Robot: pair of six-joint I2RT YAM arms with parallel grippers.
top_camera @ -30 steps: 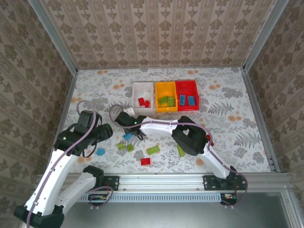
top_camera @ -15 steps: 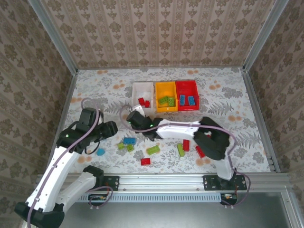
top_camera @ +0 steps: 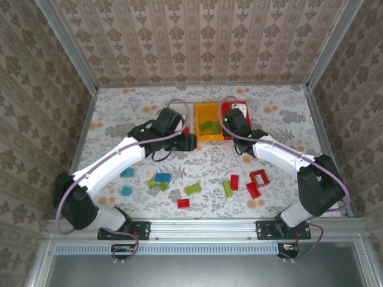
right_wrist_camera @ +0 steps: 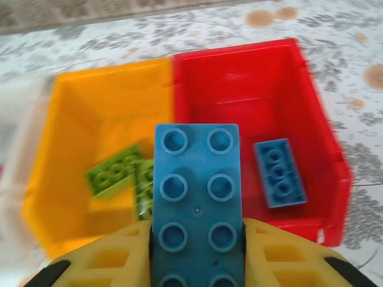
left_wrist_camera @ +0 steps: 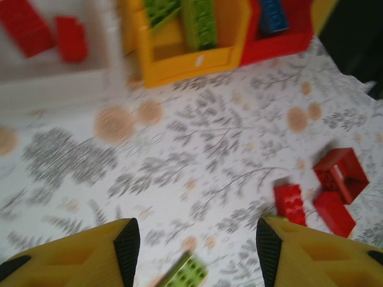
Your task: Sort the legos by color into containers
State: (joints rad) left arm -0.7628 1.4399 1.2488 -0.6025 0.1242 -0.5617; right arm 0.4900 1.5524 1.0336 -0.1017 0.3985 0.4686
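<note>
A blue brick (right_wrist_camera: pixel 197 197), two studs wide, is pinched at its lower end between the yellow fingers of the right gripper (right_wrist_camera: pixel 197 263), which are closed against its two long sides. In the right wrist view the brick's long axis runs straight up the frame, away from the fingers. Its far end sits over the seam where the yellow bin (right_wrist_camera: pixel 90 119) meets the red bin (right_wrist_camera: pixel 239 78).

The red bin fills the upper right of that frame and holds a second blue brick (right_wrist_camera: pixel 280 173). The yellow bin, upper left, holds green bricks (right_wrist_camera: pixel 119 173). Blue evidently belongs in the red bin, so the held brick probably needs to shift rightward in the frame before release.

In the overhead view the right gripper (top_camera: pixel 234 122) hangs at the near edge of the red bin, upper centre. The left gripper (top_camera: pixel 187 142) hovers just left of it, by the white bin (left_wrist_camera: pixel 60 89), fingers spread wide and empty. Loose bricks (top_camera: pixel 192 189) lie on the table (top_camera: pixel 281 119) in the lower middle.
</note>
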